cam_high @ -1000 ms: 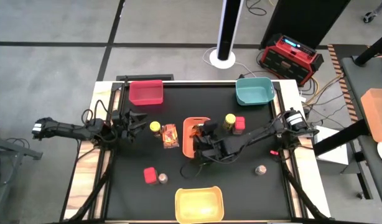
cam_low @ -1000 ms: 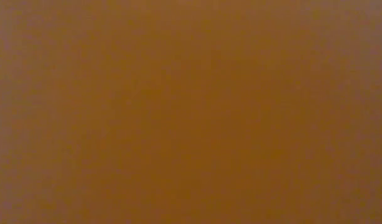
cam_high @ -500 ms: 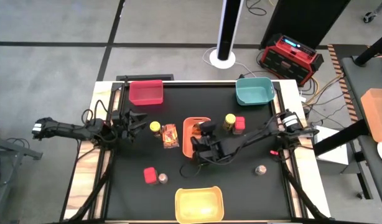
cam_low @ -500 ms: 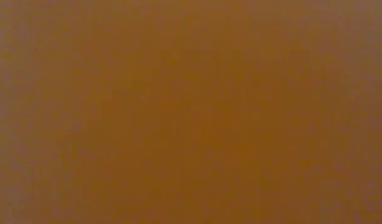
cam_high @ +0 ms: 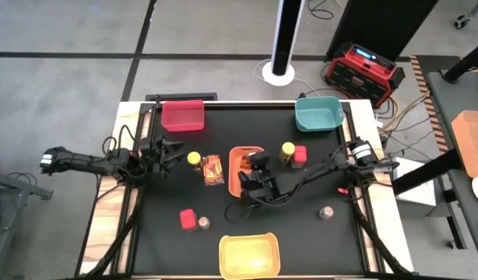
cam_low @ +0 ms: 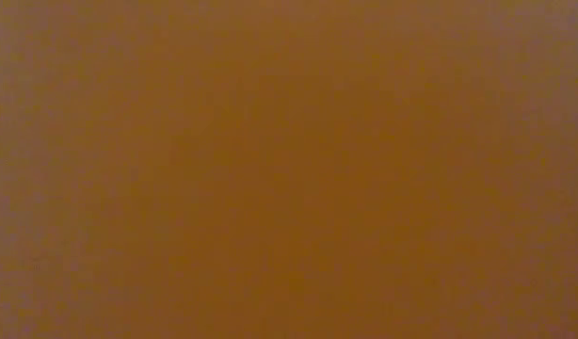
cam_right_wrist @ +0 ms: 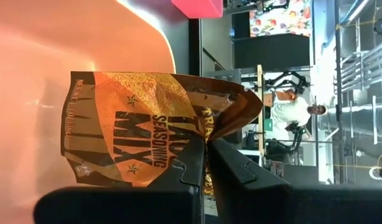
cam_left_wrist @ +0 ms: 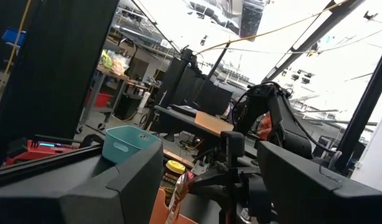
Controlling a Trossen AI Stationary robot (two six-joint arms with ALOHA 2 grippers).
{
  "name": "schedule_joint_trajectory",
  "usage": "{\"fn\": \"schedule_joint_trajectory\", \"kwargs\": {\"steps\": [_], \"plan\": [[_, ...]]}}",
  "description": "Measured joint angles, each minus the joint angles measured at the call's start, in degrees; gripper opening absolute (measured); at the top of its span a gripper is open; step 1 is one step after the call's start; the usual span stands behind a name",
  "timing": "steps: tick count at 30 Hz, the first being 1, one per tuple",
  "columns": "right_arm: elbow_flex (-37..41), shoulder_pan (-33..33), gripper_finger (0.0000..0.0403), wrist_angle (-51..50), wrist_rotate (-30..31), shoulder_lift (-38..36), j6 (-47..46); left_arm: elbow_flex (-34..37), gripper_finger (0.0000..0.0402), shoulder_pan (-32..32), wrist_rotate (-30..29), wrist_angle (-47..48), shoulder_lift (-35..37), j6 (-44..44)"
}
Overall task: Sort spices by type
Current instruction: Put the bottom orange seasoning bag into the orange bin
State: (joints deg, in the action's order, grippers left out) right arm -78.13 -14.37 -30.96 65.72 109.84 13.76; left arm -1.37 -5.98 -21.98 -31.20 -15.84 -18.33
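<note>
Right gripper (cam_right_wrist: 204, 163) has its jaws pinched on the flat orange-brown printed seasoning packet (cam_right_wrist: 141, 130) inside the orange plastic bin (cam_high: 236, 180): light, floppy, slick foil, so edge-grip only; left gripper's (cam_high: 170, 151) jaws I cannot tell.

Right arm (cam_high: 317, 169) bars the tabletop's (cam_high: 145, 225) middle over the orange bin (cam_high: 237, 176), open black surface lower left (red cube (cam_high: 188, 218) aside).

Grey floor (cam_high: 83, 31) all round the black table (cam_high: 317, 241), crossed by dark lines. White pole on a round base (cam_high: 282, 73) just past the far edge, red-and-black box (cam_high: 363, 68) beside it with cables trailing off. Dark panel (cam_left_wrist: 48, 68) up close in the left wrist view, desks and bright ceiling light behind. Low view just flat orange-brown.
</note>
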Motion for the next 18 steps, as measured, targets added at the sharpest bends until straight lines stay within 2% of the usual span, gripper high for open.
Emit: {"fn": "schedule_joint_trajectory", "kwargs": {"steps": [8, 12, 18], "plan": [[0.0, 0.8, 0.0012, 0.0, -0.2, 0.0, -0.9, 0.0, 0.0246, 0.0, 0.0, 0.0, 0.0, 0.0], [0.0, 1.4, 0.0012, 0.0, -4.5, 0.0, -2.4, 0.0, 0.0246, 0.0, 0.0, 0.0, 0.0, 0.0], [0.0, 1.7, 0.0012, 0.0, -4.4, 0.0, -2.6, 0.0, 0.0246, 0.0, 0.0, 0.2, -0.2, 0.0]]}}
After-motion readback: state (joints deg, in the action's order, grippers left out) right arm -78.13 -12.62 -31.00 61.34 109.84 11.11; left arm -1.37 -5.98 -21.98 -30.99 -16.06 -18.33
